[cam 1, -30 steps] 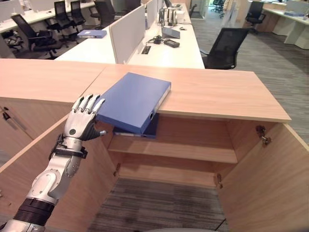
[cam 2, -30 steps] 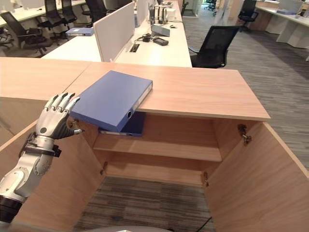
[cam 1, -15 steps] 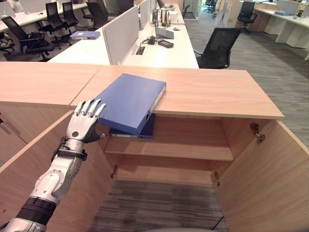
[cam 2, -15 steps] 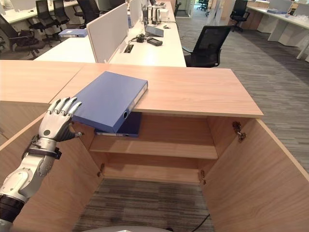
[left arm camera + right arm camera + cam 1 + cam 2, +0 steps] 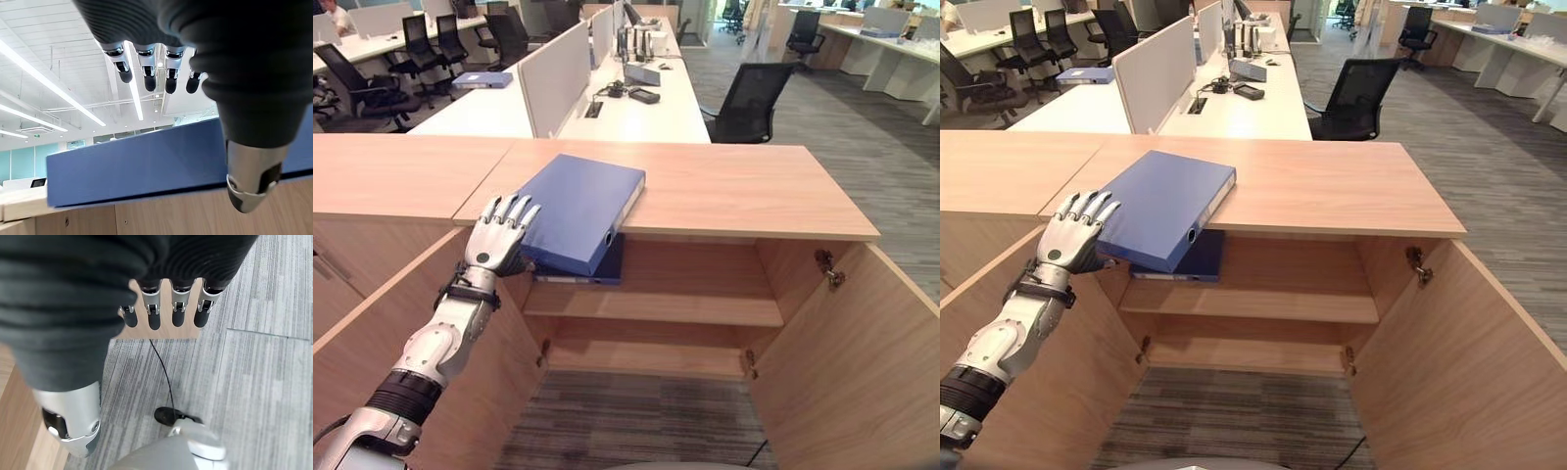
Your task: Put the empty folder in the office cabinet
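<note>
A blue folder [image 5: 578, 206] lies flat on the wooden cabinet top [image 5: 744, 191], its near end sticking out past the front edge above the open cabinet. My left hand [image 5: 494, 245] is open at the folder's near left corner, fingers straight and reaching up along its side. In the left wrist view the folder's blue edge [image 5: 146, 166] runs just past my fingers [image 5: 146, 73], with the thumb in front of it. My right hand [image 5: 177, 308] hangs open over the carpet, holding nothing.
A darker blue folder [image 5: 607, 266] lies on the cabinet's upper shelf [image 5: 705, 308], right under the overhanging one. Both cabinet doors stand wide open, the left door [image 5: 372, 333] beside my arm and the right door [image 5: 862, 372]. Desks and black chairs [image 5: 749, 93] stand behind.
My left hand has moved in to the folder's near left corner. The camera has shifted a little; the folder itself lies where it was.
</note>
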### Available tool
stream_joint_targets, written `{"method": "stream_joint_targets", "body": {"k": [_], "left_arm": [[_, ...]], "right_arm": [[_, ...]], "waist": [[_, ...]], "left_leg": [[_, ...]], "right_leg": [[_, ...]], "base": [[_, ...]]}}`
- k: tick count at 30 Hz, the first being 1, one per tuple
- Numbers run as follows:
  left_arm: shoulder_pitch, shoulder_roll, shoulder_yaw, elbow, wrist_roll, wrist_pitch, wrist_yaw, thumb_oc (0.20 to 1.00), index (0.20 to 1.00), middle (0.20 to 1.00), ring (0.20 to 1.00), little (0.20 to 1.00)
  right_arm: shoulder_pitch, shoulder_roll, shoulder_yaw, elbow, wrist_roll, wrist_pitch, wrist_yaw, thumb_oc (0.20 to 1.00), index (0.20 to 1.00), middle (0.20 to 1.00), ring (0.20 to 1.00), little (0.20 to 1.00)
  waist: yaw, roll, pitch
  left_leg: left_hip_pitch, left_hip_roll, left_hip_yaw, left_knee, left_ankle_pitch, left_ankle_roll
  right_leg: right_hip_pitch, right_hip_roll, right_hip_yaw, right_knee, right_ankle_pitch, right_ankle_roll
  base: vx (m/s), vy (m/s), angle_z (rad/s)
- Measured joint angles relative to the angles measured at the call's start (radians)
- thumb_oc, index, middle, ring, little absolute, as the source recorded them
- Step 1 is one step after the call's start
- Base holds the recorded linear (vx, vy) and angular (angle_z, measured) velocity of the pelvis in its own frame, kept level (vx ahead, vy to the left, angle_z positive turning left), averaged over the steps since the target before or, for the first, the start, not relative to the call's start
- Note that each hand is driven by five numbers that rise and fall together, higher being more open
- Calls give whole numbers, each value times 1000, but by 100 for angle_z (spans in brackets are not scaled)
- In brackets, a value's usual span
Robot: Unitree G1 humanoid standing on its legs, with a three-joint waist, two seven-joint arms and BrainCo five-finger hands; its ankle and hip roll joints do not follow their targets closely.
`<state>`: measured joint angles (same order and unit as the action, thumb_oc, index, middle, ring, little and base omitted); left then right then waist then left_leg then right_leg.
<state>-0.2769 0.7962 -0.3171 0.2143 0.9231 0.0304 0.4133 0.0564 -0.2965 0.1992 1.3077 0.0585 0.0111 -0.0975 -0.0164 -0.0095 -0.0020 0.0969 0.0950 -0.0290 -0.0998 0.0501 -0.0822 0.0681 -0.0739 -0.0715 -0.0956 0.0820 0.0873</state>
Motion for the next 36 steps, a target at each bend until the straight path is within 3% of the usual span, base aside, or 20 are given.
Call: {"method": "stream_joint_targets", "body": {"k": [25, 36], "left_arm": [[-46, -2, -80, 72, 0, 18, 7, 1000, 1000, 1000, 1000, 1000], [-161, -9, -164, 187, -2, 47, 6, 1000, 1000, 1000, 1000, 1000]], "right_arm": [[-1, 0, 0, 29, 0, 1, -1, 1000, 1000, 1000, 1000, 1000], [-9, -1, 34, 29, 0, 1, -2, 1000, 1000, 1000, 1000, 1000]], "waist": [[-5, 3, 1], [-18, 6, 0]], "left_leg": [[-1, 0, 12, 0, -1, 0], [-1, 0, 15, 0, 0, -1]], "right_leg": [[-6, 0, 6, 0, 0, 1], [-7, 0, 8, 0, 1, 1]], "base": [[0, 0, 0], [0, 0, 0]]}}
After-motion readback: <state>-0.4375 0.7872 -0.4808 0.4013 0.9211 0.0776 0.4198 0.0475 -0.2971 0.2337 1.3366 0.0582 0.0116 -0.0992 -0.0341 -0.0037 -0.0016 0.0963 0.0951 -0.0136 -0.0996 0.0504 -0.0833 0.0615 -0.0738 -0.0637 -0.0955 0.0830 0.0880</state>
